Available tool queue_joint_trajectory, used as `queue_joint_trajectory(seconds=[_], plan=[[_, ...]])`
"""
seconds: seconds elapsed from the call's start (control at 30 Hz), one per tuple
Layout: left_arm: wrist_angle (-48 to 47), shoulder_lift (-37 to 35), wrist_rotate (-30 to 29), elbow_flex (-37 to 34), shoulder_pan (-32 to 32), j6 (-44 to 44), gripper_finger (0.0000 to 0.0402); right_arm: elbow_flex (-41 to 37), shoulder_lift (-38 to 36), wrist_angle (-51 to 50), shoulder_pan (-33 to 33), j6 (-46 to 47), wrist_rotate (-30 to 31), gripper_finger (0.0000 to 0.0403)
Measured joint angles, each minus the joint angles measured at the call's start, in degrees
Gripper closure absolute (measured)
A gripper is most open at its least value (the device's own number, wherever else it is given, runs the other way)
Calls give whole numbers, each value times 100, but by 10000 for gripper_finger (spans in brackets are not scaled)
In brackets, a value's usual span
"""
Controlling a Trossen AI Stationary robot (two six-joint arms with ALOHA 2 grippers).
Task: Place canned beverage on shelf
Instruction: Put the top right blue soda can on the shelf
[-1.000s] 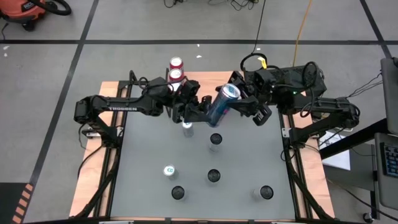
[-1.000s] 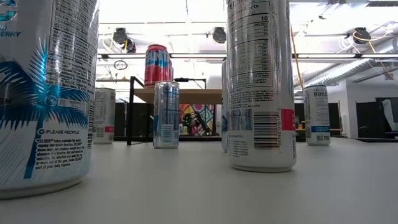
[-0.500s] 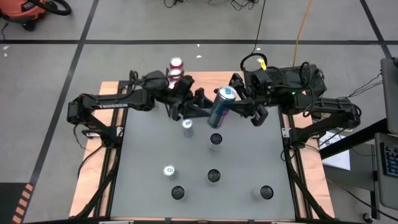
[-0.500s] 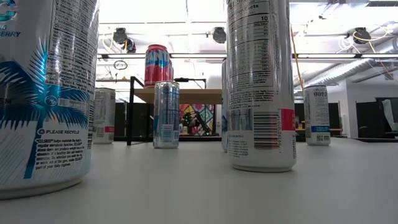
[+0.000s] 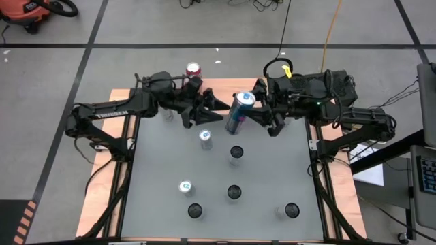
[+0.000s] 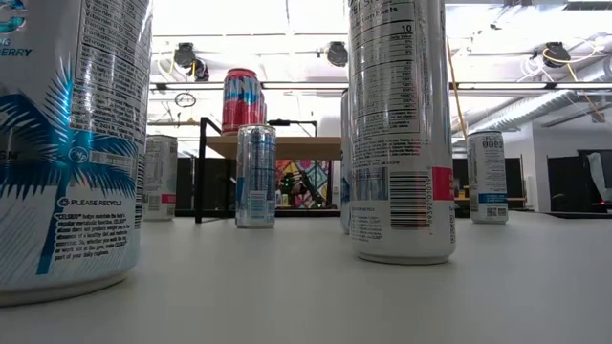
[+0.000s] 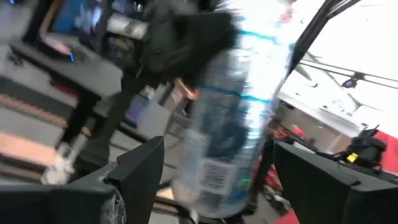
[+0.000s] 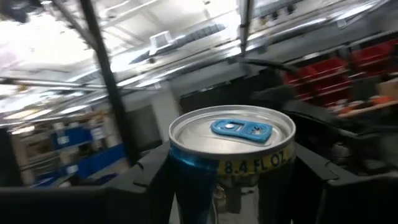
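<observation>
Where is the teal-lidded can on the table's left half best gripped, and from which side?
Probably around the middle of its side wall, coming from the table's left edge: the teal-lidded can stands upright and that side is bare. The left gripper is open by the shelf; the right gripper holds the blue can.

Blue can point(image 5: 239, 111) tilted midair, wooden shelf point(image 6: 287, 145) behind

An industrial lab or workshop: grey concrete floor point(image 5: 170, 27) marked with black tape lines, a shop vacuum point(image 5: 30, 12) at 10 o'clock, exposed ceiling ducts point(image 6: 564, 91) overhead.
</observation>
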Motion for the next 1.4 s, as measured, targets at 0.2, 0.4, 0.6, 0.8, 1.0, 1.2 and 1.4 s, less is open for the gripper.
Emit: queue_joint_trajectory(seconds=[0.2,0.4,0.6,0.8,1.0,1.2,1.4], plan=[[-819,-366,-904,2,-22,789,99,0,-2,-148,-117,-153,823,204],[-1410,-513,-1869,2,-180,1365,100,0,-2,-233,-229,-163,1519,204],[-1418,-438,-2131,4,-258,1541,85,0,111,-266,-268,-123,1792,204],[-1587,-335,-2453,7,-254,1725,38,0,231,-262,-268,3,1951,204],[-1624,-289,-2657,3,-256,1935,21,0,323,-262,-275,-87,2094,204],[-2304,-471,-2847,45,-171,1981,22,0,284,-416,-331,-210,2085,204],[-3060,-1005,-2867,188,-103,1985,23,-2,192,-456,-528,-435,2324,204]])
